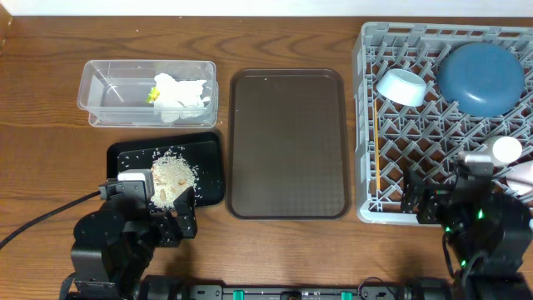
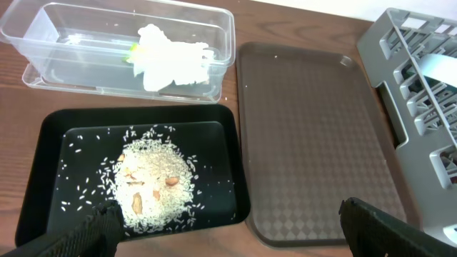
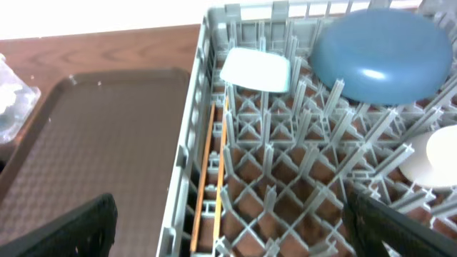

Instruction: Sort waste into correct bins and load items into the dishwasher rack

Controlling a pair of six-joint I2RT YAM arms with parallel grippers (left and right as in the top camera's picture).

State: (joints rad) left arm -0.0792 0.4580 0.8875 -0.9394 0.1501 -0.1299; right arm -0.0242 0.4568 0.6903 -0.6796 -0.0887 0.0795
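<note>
The clear tub (image 1: pixel 100 87) holds crumpled white tissue (image 1: pixel 179 93) and a yellow-green wrapper (image 1: pixel 153 94). The black tray (image 1: pixel 125 158) holds rice scraps (image 1: pixel 173 173). The grey rack (image 1: pixel 366 125) holds the dark blue plate (image 1: pixel 481 77), pale bowl (image 1: pixel 401 87), a white cup (image 1: pixel 506 149) and chopsticks (image 1: pixel 376 154) along its left wall. My left gripper (image 2: pixel 228 239) is open and empty high over the rice in the black tray. My right gripper (image 3: pixel 235 239) is open and empty above the rack's near half, to the right of the chopsticks (image 3: pixel 207 178).
The brown serving tray (image 1: pixel 287 142) lies between the bins and the rack, and also shows in the left wrist view (image 2: pixel 314 135). A pale pinkish object (image 1: pixel 523 175), partly hidden by my right arm, sits at the rack's right edge. Wooden tabletop surrounds everything.
</note>
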